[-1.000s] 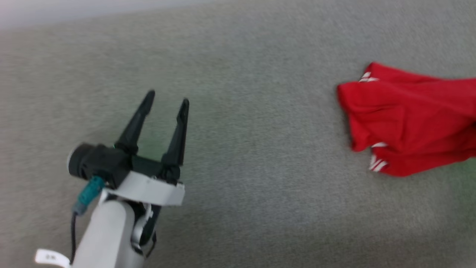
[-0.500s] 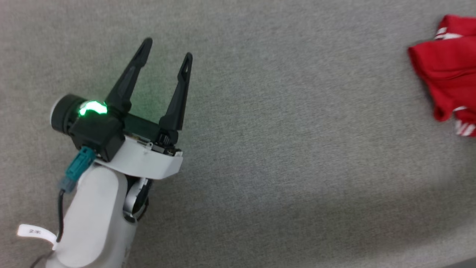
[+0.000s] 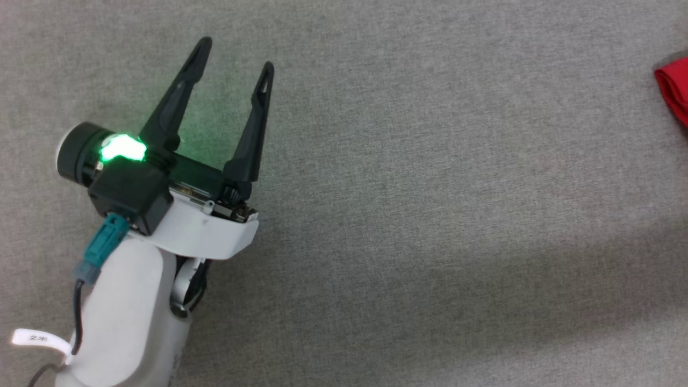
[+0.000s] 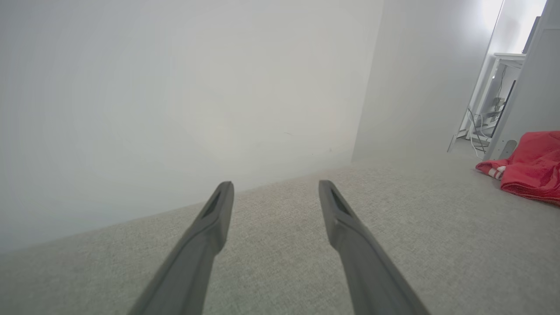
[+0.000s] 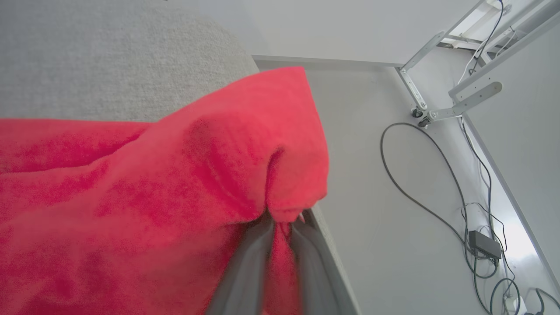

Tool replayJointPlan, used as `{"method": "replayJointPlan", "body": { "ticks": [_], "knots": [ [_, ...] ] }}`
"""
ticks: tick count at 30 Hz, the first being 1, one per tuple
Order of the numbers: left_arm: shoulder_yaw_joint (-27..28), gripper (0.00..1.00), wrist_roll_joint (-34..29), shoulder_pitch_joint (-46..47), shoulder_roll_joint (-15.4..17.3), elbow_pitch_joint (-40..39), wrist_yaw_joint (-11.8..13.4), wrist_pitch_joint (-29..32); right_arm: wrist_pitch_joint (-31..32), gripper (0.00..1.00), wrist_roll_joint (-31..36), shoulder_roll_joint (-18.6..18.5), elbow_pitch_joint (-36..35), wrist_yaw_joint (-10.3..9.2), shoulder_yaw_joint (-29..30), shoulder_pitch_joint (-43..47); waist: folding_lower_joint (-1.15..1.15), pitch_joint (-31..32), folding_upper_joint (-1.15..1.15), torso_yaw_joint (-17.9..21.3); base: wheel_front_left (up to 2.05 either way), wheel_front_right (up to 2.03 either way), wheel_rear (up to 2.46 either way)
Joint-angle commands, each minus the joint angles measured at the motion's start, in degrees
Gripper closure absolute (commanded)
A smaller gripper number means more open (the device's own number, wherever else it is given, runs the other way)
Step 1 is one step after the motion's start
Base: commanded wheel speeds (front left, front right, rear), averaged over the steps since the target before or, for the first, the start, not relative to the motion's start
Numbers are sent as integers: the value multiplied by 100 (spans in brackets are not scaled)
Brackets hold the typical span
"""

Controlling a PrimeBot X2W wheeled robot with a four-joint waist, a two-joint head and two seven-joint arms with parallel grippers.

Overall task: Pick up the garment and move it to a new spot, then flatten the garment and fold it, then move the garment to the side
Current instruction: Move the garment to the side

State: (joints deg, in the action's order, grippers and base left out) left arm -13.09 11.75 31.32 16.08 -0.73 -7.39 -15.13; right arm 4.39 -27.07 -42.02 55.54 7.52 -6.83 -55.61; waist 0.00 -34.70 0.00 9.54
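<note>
My left gripper (image 3: 236, 54) hangs wide open and empty over the grey surface (image 3: 430, 215); my right gripper (image 5: 285, 227) pinches the red shirt (image 5: 166, 183). I can't read the cable tag (image 3: 37, 339).

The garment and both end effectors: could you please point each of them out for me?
garment (image 5: 153, 197): right wrist view, on the bunched red fabric.
left end effector (image 3: 235, 55): head view, gap midway between its open fingertips.
right end effector (image 5: 284, 223): right wrist view, midway between fingertips pinching the garment.
</note>
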Motion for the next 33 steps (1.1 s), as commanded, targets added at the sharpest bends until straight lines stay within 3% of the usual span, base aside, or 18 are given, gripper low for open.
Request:
{"method": "replayJointPlan", "body": {
  "ticks": [1,8,9,10,11,21,33],
  "knots": [
    [-17,0,-34,10,-8,-20,-14,3,-61,100,22,34,100,-6,0,-64,0,-27,0,-26,0,0,0],
    [16,0,-23,-57,16,38,-14,3,-414,100,125,145,643,-6,-5,-198,0,18,0,-45,0,0,0],
    [25,0,-22,-75,14,52,-14,3,-458,91,138,170,696,-6,-18,-221,0,41,0,-37,0,0,0],
    [20,0,-23,-95,4,70,-14,3,-493,53,139,192,746,-6,-33,-231,0,74,0,-32,0,0,0],
    [12,0,-23,-112,-10,90,-14,3,-516,0,137,200,790,-6,-52,-238,0,110,0,-31,0,0,0],
    [-24,0,12,-398,-164,253,-14,3,-908,0,79,169,830,-6,-431,35,0,737,0,-74,0,0,0],
    [488,0,26,-1498,-522,690,-14,4,-1493,0,-484,535,-228,-6,-1302,1049,0,1827,0,-416,0,0,0]
  ]
}}
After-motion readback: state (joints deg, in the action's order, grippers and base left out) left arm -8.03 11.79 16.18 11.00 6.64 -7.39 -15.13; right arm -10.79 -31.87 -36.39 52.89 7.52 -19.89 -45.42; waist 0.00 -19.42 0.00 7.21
